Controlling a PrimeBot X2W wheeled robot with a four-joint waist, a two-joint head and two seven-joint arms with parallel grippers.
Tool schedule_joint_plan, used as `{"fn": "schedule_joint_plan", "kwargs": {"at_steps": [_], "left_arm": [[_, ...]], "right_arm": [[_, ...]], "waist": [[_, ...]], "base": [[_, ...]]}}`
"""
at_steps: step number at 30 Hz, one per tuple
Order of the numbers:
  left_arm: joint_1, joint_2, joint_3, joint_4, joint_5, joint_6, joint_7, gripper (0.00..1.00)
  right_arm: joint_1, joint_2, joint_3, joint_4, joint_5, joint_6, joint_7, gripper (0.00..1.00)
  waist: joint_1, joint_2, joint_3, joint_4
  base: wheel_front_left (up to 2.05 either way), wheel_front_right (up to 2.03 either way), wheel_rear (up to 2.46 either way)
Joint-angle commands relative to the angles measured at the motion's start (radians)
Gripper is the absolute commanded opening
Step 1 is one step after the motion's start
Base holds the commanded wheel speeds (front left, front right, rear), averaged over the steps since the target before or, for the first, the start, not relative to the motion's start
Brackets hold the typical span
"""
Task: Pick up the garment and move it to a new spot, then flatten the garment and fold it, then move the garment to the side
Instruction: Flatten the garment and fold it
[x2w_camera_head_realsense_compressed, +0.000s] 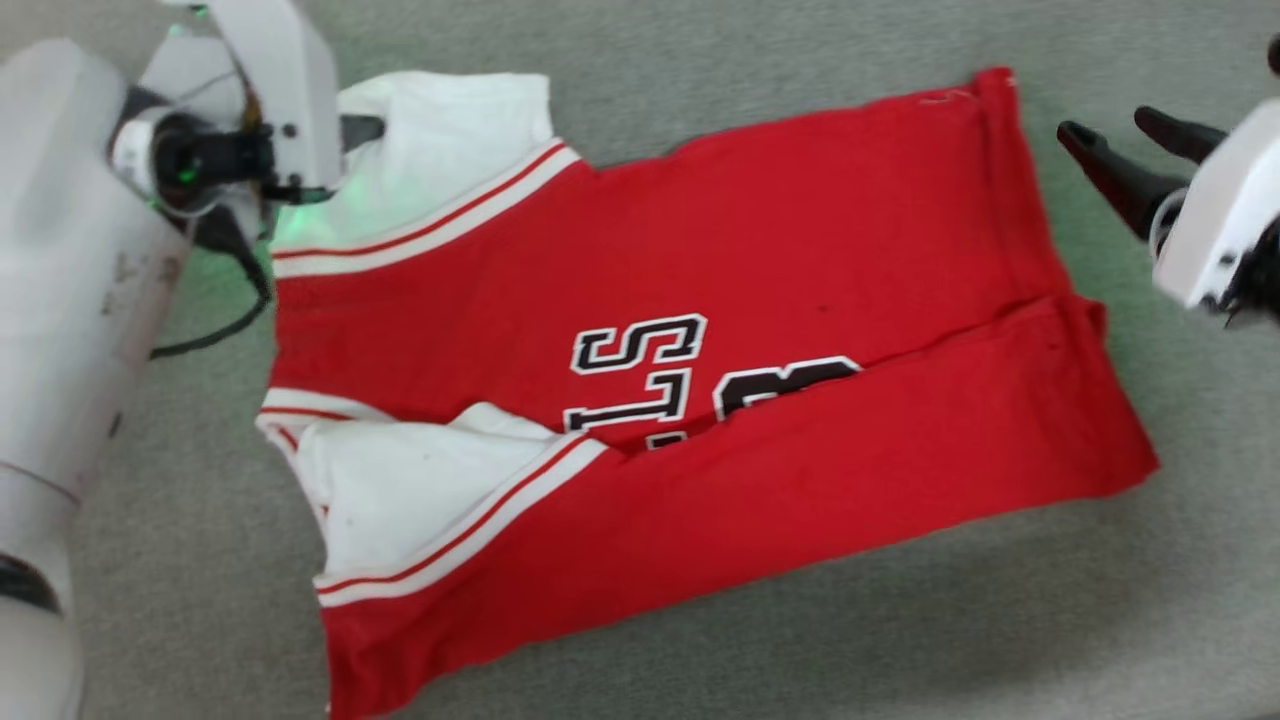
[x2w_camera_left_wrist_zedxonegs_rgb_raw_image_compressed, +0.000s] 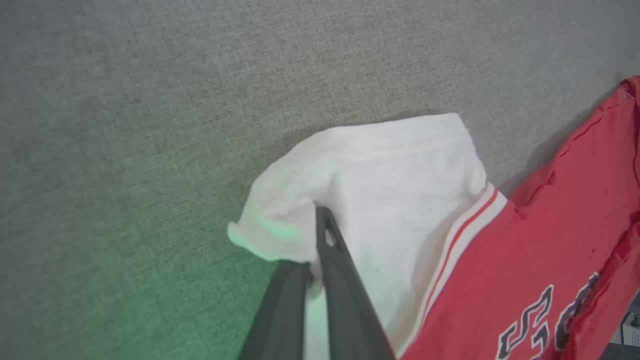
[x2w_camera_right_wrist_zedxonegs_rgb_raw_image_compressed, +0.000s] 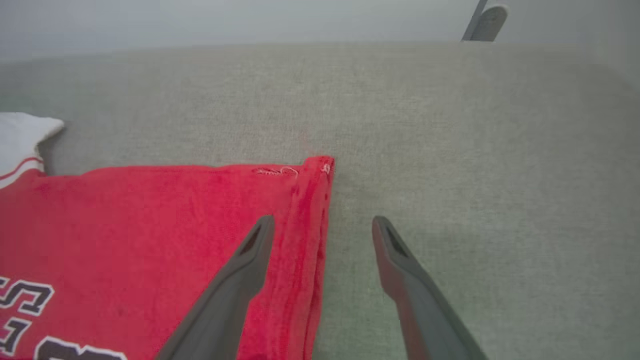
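Well, I see the grey fabric surface (x2w_camera_head_realsense_compressed: 700, 650) lying bare all round the shirt (x2w_camera_head_realsense_compressed: 800, 230), which lies spread mid-view with its near side folded over. Its black letters (x2w_camera_head_realsense_compressed: 640, 345) show an S and an L; the fold hides the rest. My left gripper (x2w_camera_left_wrist_zedxonegs_rgb_raw_image_compressed: 312, 260) pinches the white sleeve (x2w_camera_left_wrist_zedxonegs_rgb_raw_image_compressed: 390, 170). My right gripper (x2w_camera_right_wrist_zedxonegs_rgb_raw_image_compressed: 322, 222) is spread wide, just right of the hem (x2w_camera_right_wrist_zedxonegs_rgb_raw_image_compressed: 320, 200).

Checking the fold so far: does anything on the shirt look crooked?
The shirt has its near flap folded on a slant, covering part of the lettering; the far white sleeve bunches where the left gripper pinches it.
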Motion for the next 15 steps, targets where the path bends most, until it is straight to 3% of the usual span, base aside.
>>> {"fn": "schedule_joint_plan", "kwargs": {"at_steps": [1,6,15], "left_arm": [[-0.011,-0.012,-0.005,-0.009,0.006,-0.007,-0.006,0.00],[-0.034,-0.044,-0.014,-0.029,0.001,-0.013,-0.015,0.00],[-0.033,-0.079,-0.023,-0.069,-0.033,-0.013,-0.053,0.00]], "right_arm": [[-0.055,-0.005,0.010,0.051,0.017,0.000,0.051,1.00],[-0.202,-0.033,0.071,0.202,0.049,0.000,0.203,1.00],[-0.298,-0.050,0.190,0.390,0.033,0.000,0.227,0.99]], "waist": [[0.0000,-0.0001,0.033,0.042],[0.0000,-0.0001,0.066,0.089],[0.0000,-0.0001,0.093,0.152]], "base": [[0.00,0.00,0.00],[0.00,0.00,0.00],[0.00,0.00,0.00]]}}
